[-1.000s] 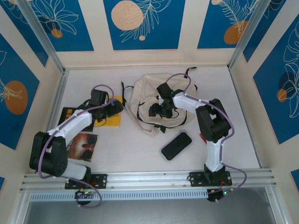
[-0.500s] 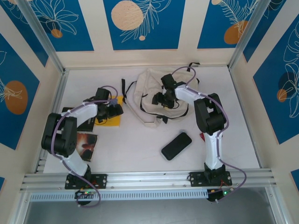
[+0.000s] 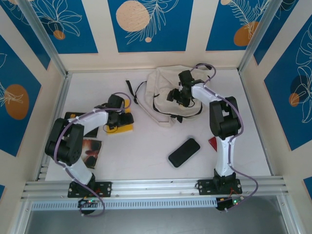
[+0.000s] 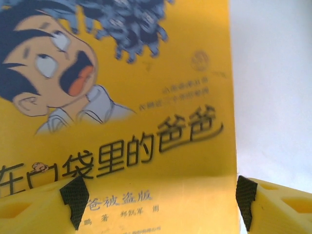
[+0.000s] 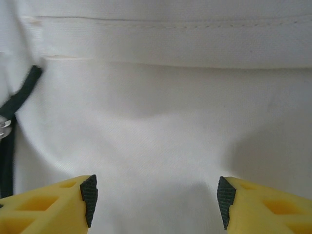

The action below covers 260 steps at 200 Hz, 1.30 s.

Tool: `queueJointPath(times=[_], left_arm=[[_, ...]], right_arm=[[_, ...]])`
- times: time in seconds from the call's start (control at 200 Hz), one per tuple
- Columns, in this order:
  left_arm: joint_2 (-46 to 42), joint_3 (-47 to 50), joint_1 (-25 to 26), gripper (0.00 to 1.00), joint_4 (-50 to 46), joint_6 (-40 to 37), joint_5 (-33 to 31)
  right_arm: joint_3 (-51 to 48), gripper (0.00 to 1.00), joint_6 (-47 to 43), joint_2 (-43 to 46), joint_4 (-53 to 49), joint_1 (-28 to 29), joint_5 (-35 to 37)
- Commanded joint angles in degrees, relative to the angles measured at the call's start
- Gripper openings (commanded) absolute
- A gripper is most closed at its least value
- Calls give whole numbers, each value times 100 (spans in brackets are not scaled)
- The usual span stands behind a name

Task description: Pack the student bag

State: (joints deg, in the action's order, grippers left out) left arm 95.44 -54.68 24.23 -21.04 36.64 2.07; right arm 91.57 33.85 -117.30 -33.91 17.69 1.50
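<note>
The student bag (image 3: 163, 87), cream fabric with black straps, lies crumpled at the back centre of the table. My right gripper (image 3: 178, 96) rests on top of it. In the right wrist view its jaws (image 5: 157, 200) stand open, with smooth white bag fabric (image 5: 161, 122) between and beyond the pads. My left gripper (image 3: 122, 117) is down on a yellow comic book (image 3: 122, 128) left of the bag. In the left wrist view the jaws (image 4: 159, 202) stand wide over the book's cover (image 4: 146, 97). One pad overlaps the cover and the other sits at the book's right edge.
A black case (image 3: 184, 152) lies on the table in front of the bag, with a small red object (image 3: 213, 144) to its right. A dark book (image 3: 89, 147) and a black one (image 3: 73, 118) lie at the left. Walls close in the left, back and right.
The right gripper has moved toward the back and the bag has shifted with it. The left gripper has slid right onto the yellow book, nudging it, and its jaws have narrowed a little.
</note>
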Motion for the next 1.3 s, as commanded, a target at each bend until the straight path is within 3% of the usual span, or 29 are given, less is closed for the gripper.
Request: queueJointPath(times=[0.0, 0.22, 0.41, 0.56, 0.795, 1.075, 1.295], left_arm=[[136, 520, 458, 82, -500, 642, 504], [-638, 220, 372, 87, -906, 598, 301], [-1156, 403, -414, 88, -1047, 507, 286], [-1225, 769, -926, 82, -846, 497, 582], [-945, 1088, -1147, 73, -420, 611, 1011], [-816, 1289, -1170, 69, -154, 704, 1280], [-764, 1440, -1316, 68, 426, 701, 2180]], right_arm=[[-219, 68, -27, 588, -159, 169, -137], [-456, 68, -45, 901, -209, 903, -369], [-338, 64, -28, 497, -48, 1774, -696], [45, 56, 43, -121, -70, 2164, -975], [676, 45, -39, -906, -312, 2392, -1240], [758, 31, -37, -1240, -362, 2487, -1404], [701, 25, 58, -1384, -327, 2493, -1546]])
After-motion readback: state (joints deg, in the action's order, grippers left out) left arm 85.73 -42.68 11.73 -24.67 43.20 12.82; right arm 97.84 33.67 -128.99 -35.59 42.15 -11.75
